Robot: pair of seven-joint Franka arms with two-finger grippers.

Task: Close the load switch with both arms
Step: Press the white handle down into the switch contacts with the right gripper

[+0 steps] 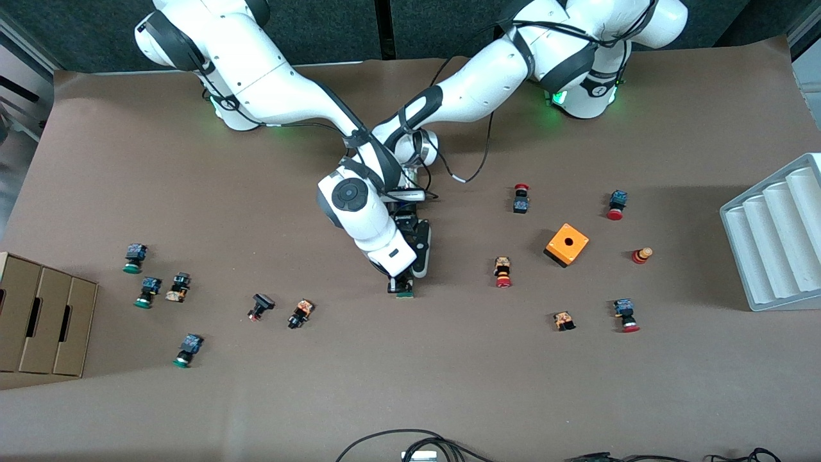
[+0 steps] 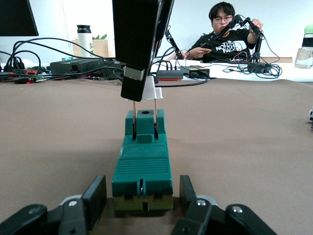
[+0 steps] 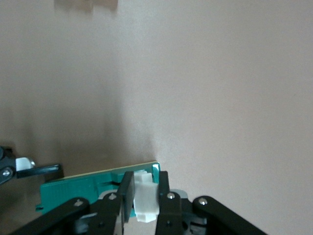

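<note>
left claw [image 2: 142,208] straddles load switch [image 2: 142,169] on table [image 1: 410,359]; right claw [image 3: 145,193] pinches its white piece [image 3: 145,198].

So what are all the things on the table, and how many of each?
load switch: one, green with a white piece, middle of the table, under both grippers
orange box: one, with a hole on top, toward the left arm's end
push buttons: twelve, red caps mostly toward the left arm's end, green caps toward the right arm's end
cardboard box: one, brown, at the right arm's end
white tray: one, ribbed, at the left arm's end
cables: black, at the table's edge nearest the camera
left gripper: part open around the switch's body
right gripper: shut on the white piece
</note>
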